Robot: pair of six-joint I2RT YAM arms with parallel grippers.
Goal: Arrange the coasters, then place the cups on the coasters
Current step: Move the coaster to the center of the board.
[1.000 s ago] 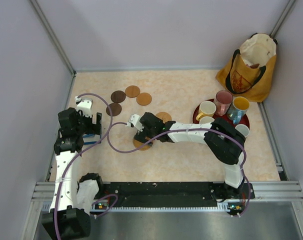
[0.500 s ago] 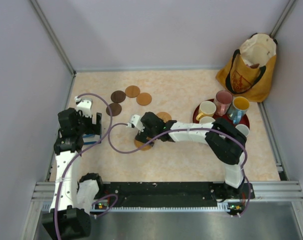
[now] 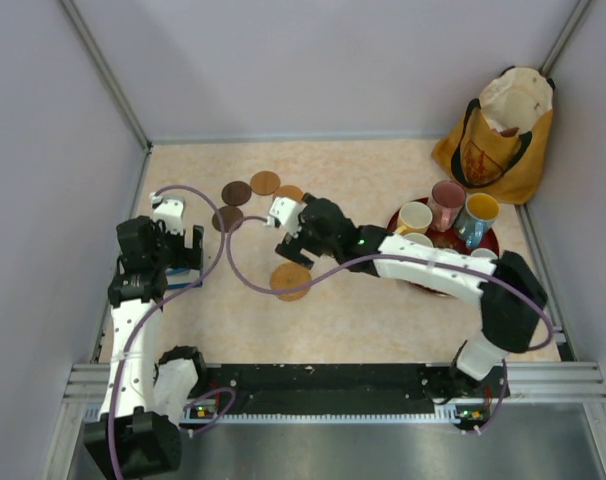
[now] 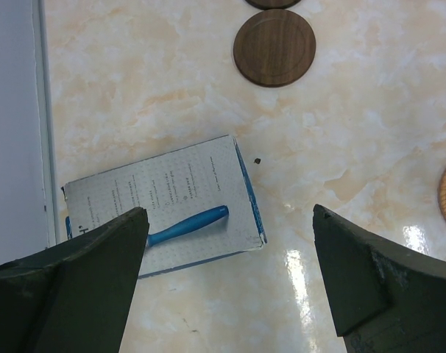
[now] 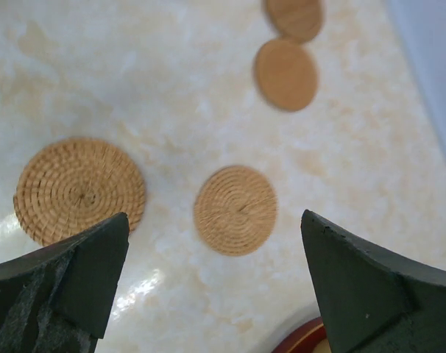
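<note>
This was a robot test booth in a lab, not a home. Plain pale walls [image 3: 313, 60] closed in a marble-patterned table [image 3: 383, 320] on three sides, joined by bare metal posts [image 3: 103, 70] at the upper left and upper right of the overhead view. Along the bottom ran a slotted metal rail [image 3: 333, 378] carrying a left arm [image 3: 133, 310] and a right arm [image 3: 433, 268], with a purple cable [image 3: 228, 270] looping loose. A yellow bag [image 3: 498, 135] and cups [image 3: 415, 217] on a red tray [image 3: 392, 228] stood at the right amid that hardware.
</note>
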